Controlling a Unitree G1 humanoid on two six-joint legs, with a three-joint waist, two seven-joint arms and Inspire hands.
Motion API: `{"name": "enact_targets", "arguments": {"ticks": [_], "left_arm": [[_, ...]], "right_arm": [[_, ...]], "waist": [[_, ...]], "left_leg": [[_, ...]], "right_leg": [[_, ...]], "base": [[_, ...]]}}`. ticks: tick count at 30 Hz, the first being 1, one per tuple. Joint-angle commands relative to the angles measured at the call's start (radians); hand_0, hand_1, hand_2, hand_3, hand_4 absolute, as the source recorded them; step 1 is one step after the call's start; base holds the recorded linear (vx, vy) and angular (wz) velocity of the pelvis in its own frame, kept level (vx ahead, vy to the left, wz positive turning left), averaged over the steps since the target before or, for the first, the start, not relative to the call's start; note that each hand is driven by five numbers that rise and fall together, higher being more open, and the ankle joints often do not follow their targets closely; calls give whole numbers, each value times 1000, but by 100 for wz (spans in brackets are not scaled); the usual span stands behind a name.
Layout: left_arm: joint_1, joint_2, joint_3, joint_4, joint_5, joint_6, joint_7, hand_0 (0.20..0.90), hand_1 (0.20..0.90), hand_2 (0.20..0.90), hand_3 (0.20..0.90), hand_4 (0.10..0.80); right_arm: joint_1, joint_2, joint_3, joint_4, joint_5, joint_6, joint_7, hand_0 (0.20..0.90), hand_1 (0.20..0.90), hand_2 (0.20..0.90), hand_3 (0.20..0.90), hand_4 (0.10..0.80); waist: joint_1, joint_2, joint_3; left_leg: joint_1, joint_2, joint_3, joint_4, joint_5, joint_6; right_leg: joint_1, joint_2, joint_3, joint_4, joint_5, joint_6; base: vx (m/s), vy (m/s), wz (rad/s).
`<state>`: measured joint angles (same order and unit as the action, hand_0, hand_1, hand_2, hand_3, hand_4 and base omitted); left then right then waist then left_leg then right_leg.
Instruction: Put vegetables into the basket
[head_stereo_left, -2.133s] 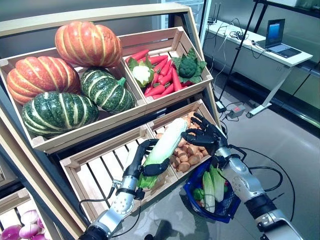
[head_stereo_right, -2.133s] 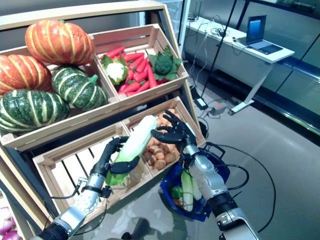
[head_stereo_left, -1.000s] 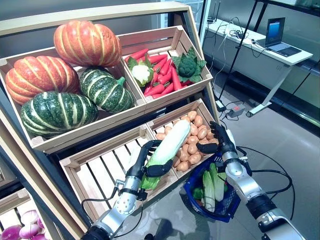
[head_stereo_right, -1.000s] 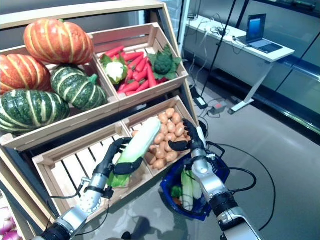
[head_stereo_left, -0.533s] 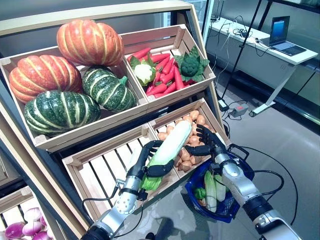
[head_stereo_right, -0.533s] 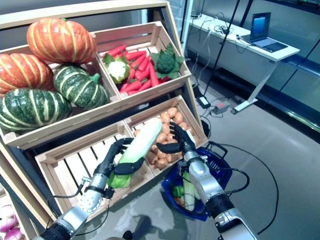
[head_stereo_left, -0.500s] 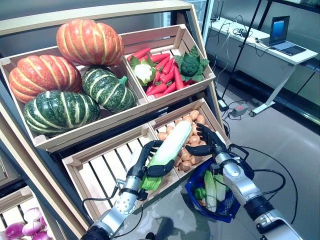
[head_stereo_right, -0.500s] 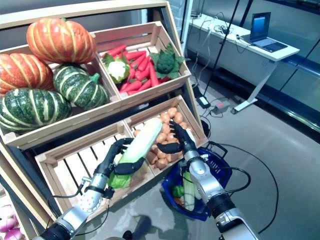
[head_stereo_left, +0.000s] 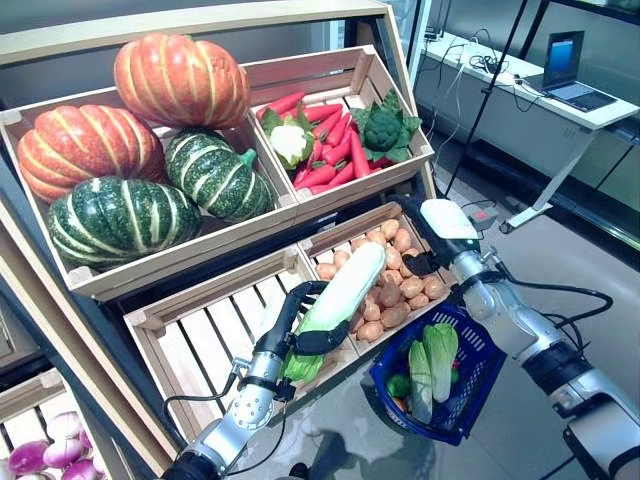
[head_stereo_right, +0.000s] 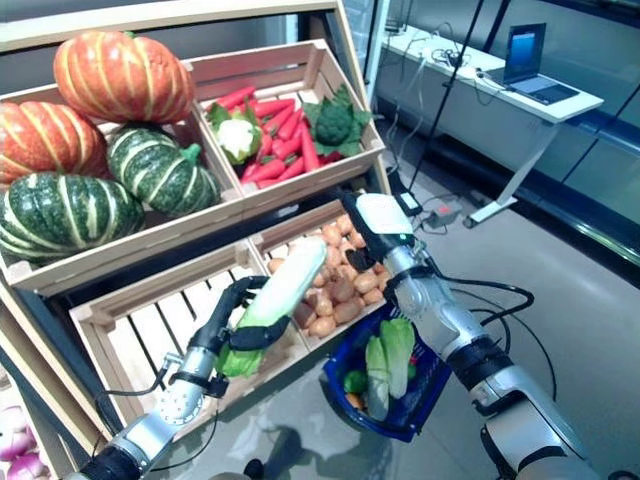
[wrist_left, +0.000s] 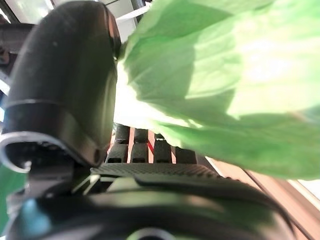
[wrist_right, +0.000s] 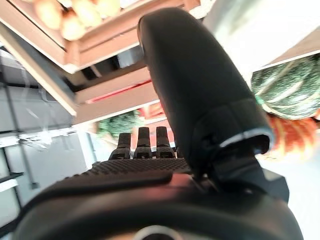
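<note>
Left hand: fingers and thumb curled round a long pale-green cabbage, held tilted above the divider between the two lower crates, leafy green end lowest; right hand: raised over the crate of potatoes, back of the hand toward the camera, fingers straight in its wrist view, holding nothing; blue basket: hung below the right forearm, just in front of the potato crate, containing two leafy green vegetables; slatted crate: lower left, behind the left forearm; upper left crate: orange and green pumpkins; upper right crate: red carrots, a cauliflower and a broccoli; background: desk with a laptop.
</note>
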<state>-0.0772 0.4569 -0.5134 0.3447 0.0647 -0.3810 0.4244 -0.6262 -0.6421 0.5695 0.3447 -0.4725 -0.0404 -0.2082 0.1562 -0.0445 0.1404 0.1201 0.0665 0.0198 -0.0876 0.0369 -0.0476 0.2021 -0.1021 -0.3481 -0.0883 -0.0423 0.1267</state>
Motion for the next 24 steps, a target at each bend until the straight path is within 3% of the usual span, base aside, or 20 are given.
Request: {"name": "enact_targets", "arguments": {"ticks": [1,13,24], "left_arm": [[-121,40,9,-104,7,-171,15,300,300,300,300,400],[-114,56,22,-105,4,-194,-30,300,300,300,300,400],[-119,55,25,-92,0,-207,-62,300,300,300,300,400]], "right_arm": [[-167,-75,73,-75,-6,-62,8,900,900,900,900,800],[-290,-115,231,-44,-12,-117,304,900,900,900,900,800],[-375,-104,315,-32,-65,-210,332,900,900,900,900,800]], "waist": [[19,-46,-50],[52,-70,-53],[73,-86,-57]], "left_leg": [[-13,2,-2,0,-88,-10],[-16,4,-20,0,-80,-21],[-24,0,-36,0,-72,-24]], "right_leg": [[-12,-52,-12,1,33,-2],[-4,-49,-32,1,30,-5],[-3,-45,-41,1,31,-7]], "base": [[-1,-11,14],[1,-3,3],[0,-4,1]]}}
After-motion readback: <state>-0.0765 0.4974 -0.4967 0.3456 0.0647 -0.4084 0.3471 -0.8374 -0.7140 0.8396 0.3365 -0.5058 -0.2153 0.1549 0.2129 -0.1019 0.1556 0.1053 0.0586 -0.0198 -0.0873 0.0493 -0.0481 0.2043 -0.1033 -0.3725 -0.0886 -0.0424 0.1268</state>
